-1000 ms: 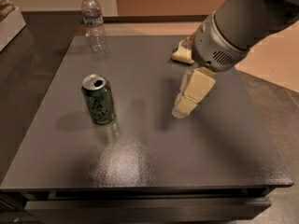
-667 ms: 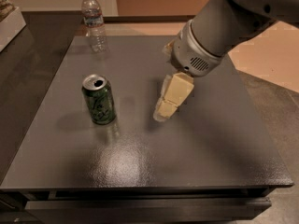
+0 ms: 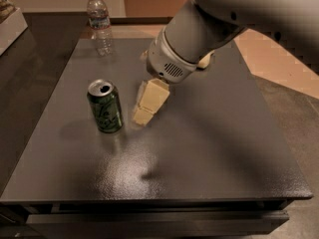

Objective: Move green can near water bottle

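The green can (image 3: 105,107) stands upright on the dark grey table (image 3: 214,148), left of centre, its silver top with the opening facing up. The water bottle (image 3: 99,23) stands upright near the table's far left edge, well behind the can. My gripper (image 3: 152,99) hangs low over the table just right of the can, a small gap away and not touching it. It is open and empty. One cream finger (image 3: 148,102) points down towards the table beside the can; the other is mostly hidden behind the wrist.
My thick grey arm (image 3: 239,9) comes in from the upper right and covers the table's far middle. A white box (image 3: 10,26) sits on a dark surface at the far left. Tan floor lies beyond the table's right edge.
My gripper has moved left and towards the can, from the table's right centre to just beside it. The can and the bottle have not moved.
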Controlling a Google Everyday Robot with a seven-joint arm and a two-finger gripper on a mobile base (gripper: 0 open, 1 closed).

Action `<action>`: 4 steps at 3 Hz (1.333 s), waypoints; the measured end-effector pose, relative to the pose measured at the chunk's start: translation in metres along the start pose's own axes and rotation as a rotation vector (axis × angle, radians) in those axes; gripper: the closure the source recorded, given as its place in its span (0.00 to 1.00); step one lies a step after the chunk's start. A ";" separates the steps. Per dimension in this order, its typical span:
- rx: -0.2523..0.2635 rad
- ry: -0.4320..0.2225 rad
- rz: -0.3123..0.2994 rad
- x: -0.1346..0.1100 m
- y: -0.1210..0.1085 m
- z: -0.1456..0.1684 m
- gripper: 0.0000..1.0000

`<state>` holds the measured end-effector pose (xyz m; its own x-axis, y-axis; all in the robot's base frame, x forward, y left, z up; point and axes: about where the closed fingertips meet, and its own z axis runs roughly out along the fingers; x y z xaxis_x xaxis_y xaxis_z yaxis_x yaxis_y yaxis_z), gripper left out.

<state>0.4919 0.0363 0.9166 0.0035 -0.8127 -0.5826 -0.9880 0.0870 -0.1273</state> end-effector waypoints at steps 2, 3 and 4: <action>-0.047 -0.027 -0.036 -0.034 0.000 0.040 0.00; -0.068 -0.031 -0.050 -0.042 0.001 0.054 0.18; -0.089 -0.044 -0.048 -0.046 0.001 0.058 0.41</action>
<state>0.4998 0.1074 0.8968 0.0562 -0.7886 -0.6124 -0.9963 -0.0045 -0.0856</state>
